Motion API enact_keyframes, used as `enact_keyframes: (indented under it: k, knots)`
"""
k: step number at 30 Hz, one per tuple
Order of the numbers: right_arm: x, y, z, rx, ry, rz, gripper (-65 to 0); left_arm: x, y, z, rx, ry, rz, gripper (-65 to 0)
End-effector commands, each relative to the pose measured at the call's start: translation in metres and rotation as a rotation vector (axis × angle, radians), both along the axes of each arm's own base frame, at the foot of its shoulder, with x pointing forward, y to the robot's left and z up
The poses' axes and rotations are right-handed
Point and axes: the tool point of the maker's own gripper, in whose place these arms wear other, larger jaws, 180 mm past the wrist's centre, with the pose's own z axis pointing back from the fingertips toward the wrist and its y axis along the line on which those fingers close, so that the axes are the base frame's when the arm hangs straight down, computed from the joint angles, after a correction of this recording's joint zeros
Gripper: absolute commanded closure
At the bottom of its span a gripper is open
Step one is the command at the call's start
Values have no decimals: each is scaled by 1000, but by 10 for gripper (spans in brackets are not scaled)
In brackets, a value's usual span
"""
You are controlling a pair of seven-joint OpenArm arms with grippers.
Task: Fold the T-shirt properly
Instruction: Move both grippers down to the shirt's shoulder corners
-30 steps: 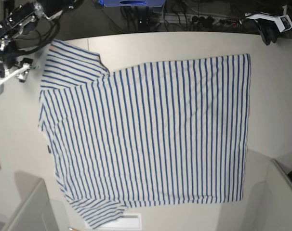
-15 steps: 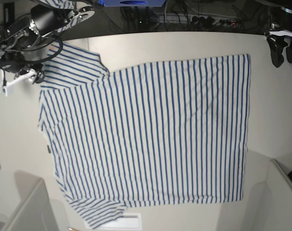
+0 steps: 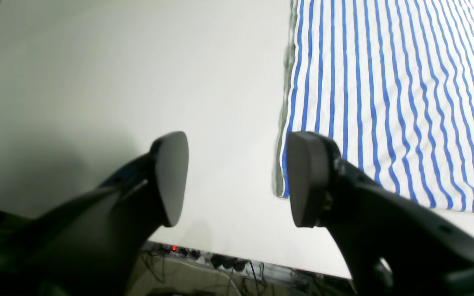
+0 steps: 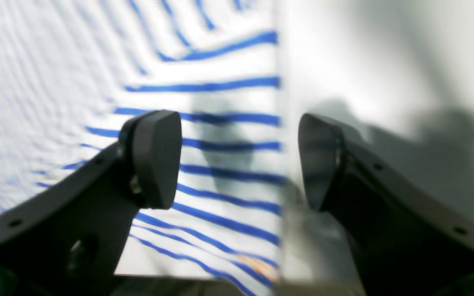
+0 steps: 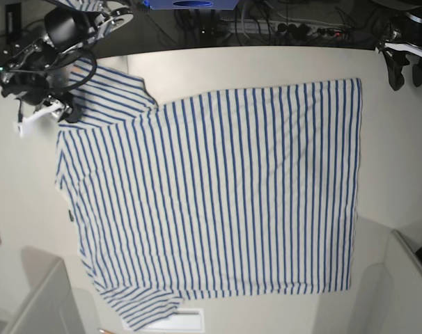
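The T-shirt (image 5: 218, 202) lies flat on the surface (image 5: 267, 62), spread out, stripes running top to bottom in the base view; sleeves at that view's left, hem at its right.

Right pincer (image 4: 239, 158) — jaws wide, nothing between them. It hangs over the edge of a sleeve (image 4: 204, 123): one finger (image 4: 154, 158) above striped cloth, the other (image 4: 319, 164) above bare surface. A faint orange trim (image 4: 253, 263) shows at the sleeve edge near the bottom of the right wrist view. That view is blurred, but the fingers are clear of the cloth. In the base view this arm (image 5: 47, 59) sits at the upper sleeve.

Left pincer (image 3: 237, 181) — jaws wide, empty. It sits above bare surface just beside the shirt's hem corner (image 3: 284, 193); one finger (image 3: 307, 181) overlaps the cloth edge in the left wrist view, the other (image 3: 171, 176) is over bare surface.
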Motion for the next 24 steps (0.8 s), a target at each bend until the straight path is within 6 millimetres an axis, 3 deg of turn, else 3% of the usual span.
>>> enact_keyframes:
  k: [1,5,13,16,21,24]
  knots:
    - [-17,6,-10,10,77,26,-411,3,2,9,12,-30,-13,-360]
    - [-29,16,-18,35,101,29,-411,-5,6,-4,-21,-8,12,-360]
    - [-33,38,-27,52,124,110,-398,-8,15,-35,-115,0,82,-360]
    - [-33,34,-28,38,102,87,-303,-7,15,-40,-133,-3,93,-360]
    - [-36,31,-29,29,104,85,-29,5,-4,-54,-184,7,45,-360]
    - [-36,31,-29,29,105,87,0,8,-7,-70,-237,14,61,-360]
